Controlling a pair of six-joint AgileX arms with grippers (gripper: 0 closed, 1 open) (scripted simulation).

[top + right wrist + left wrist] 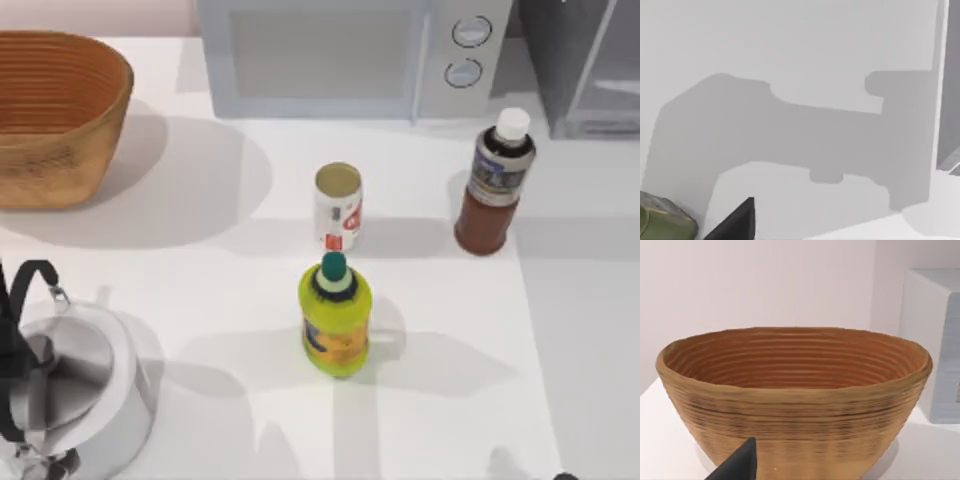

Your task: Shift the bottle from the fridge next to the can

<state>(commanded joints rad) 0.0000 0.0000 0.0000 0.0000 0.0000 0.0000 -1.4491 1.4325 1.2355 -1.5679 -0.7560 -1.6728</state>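
Observation:
The slim reddish-brown bottle (pixel 495 182) with a white cap and grey-blue label stands upright on the white table (pixel 200 260), just in front of the grey fridge (pixel 590 70) at the back right. The small white can (pixel 338 206) with red markings stands near the middle, well apart to the bottle's left. In the left wrist view, a dark part of my left gripper (pixel 737 467) faces a woven basket (pixel 795 395). A dark part of my right gripper (pixel 735 222) hovers over bare table close to a dark green thing (pixel 665 222).
A stout yellow-green bottle (pixel 335 315) with a teal cap stands just in front of the can. A white microwave (pixel 350 55) sits at the back, the woven basket (pixel 55 115) at the back left, and a metal kettle (pixel 70 390) at the front left.

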